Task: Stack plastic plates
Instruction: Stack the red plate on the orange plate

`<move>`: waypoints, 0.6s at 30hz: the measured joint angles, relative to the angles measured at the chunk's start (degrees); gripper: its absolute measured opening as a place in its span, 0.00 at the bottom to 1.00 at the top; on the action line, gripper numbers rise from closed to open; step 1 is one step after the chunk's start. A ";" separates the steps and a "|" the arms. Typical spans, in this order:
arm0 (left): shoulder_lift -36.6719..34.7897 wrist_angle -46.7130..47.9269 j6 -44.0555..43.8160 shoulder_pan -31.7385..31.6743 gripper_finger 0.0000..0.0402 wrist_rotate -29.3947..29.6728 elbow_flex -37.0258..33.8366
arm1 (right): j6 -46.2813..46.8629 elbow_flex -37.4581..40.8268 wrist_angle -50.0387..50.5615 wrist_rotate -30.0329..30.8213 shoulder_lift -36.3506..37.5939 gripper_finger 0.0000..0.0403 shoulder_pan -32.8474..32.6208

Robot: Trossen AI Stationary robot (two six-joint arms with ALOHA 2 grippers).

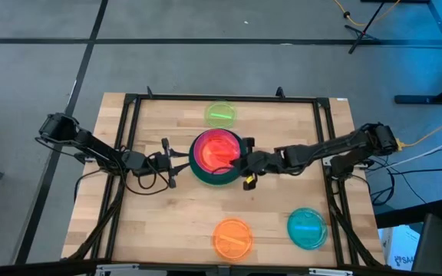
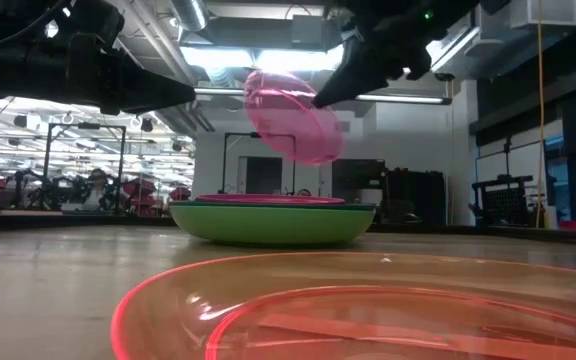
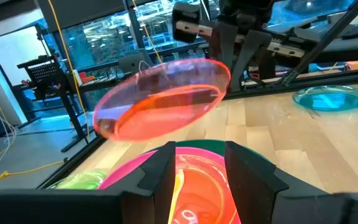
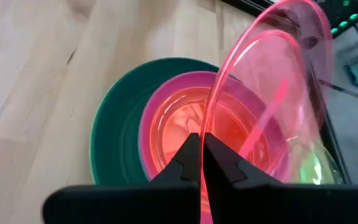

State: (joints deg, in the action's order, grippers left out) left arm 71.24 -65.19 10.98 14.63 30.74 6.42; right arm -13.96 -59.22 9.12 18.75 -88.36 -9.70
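A stack of plates [image 1: 206, 175] stands at the table's middle: a dark green plate [image 4: 114, 137] at the bottom, a magenta one [image 4: 149, 124] on it, and a red-pink one inside. My right gripper [image 1: 242, 162] is shut on a translucent red-pink plate [image 2: 293, 115], which it holds tilted in the air above the stack [image 2: 273, 222]. My left gripper [image 1: 176, 162] is open and empty, just left of the stack and above table height; its fingers [image 3: 163, 171] face the held plate [image 3: 166, 99]. My right gripper pinches the red-pink plate's rim [image 4: 211, 124] between its two fingers, on the side of the plate toward the table's right edge. The fingers come from the table's right, slanting down. The plate is lifted clear of the stack and steeply tilted.
A lime plate [image 1: 221, 115] lies at the far side of the table. An orange plate [image 1: 232, 238] and a teal plate [image 1: 307, 228] lie near the front edge. A black frame [image 1: 133, 107] runs along the table's sides.
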 joint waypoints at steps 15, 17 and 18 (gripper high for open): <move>0.00 0.04 0.00 0.01 0.33 -0.34 0.00 | 4.30 4.63 -6.31 -8.40 -0.04 0.01 5.36; 0.00 0.04 0.00 0.01 0.33 -0.35 0.00 | 5.43 4.63 -6.50 -8.43 -0.51 0.01 5.44; 0.00 0.02 0.00 0.02 0.33 -0.33 0.00 | 5.94 4.61 -6.56 -8.49 -0.78 0.01 5.73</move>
State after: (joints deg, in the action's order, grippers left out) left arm 71.24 -65.17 10.98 14.66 30.41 6.42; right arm -8.01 -54.61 2.56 10.27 -89.14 -3.97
